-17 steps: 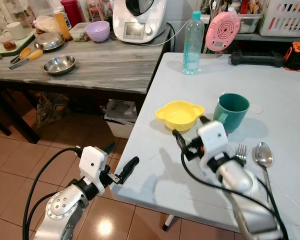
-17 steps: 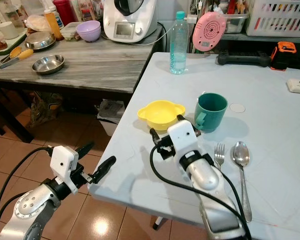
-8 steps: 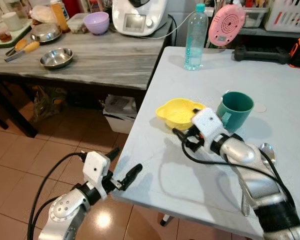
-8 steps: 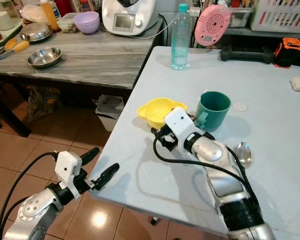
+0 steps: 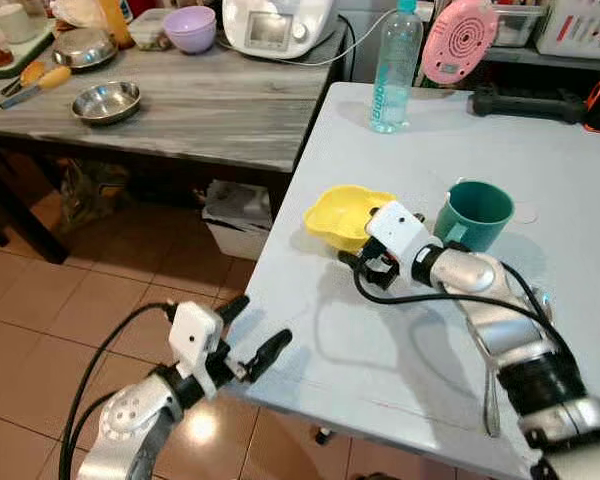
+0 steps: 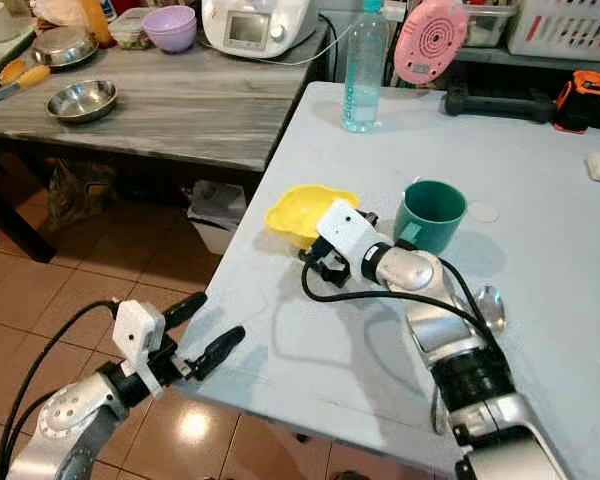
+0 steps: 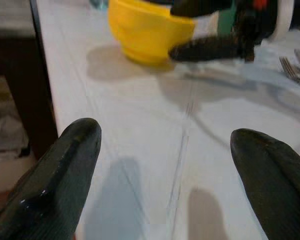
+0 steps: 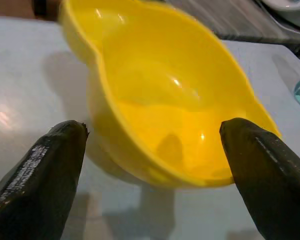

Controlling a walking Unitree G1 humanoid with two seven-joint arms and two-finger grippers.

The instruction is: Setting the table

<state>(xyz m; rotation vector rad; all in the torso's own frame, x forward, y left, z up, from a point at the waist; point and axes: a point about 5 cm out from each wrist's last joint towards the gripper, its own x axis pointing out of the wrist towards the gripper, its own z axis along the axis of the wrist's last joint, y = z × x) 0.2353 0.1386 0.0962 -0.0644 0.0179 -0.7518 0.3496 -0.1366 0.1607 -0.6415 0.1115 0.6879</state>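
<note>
Yellow bowl (image 5: 345, 214) sits on the white table (image 5: 400, 350) just beside the green cup (image 5: 477, 214), my right gripper (image 8: 150, 150) spread wide at its rim to grab (left gripper (image 5: 248, 336) released, idling off-edge).

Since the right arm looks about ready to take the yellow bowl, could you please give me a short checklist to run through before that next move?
1. Right hand open: ok; the right wrist view shows its fingers spread wide.
2. Right hand lined up with the yellow bowl: ok; the bowl sits between the fingers in the right wrist view.
3. Fingers touching the bowl: cannot tell; they are close, but contact is not visible.
4. Bowl upright and empty: not quite; it is empty, but tipped towards the right hand.
5. Green cup apart from the bowl: ok; a gap shows, though the forearm passes near the cup.
6. Left hand out of the way: ok; it is open at the near edge of the table.
</note>
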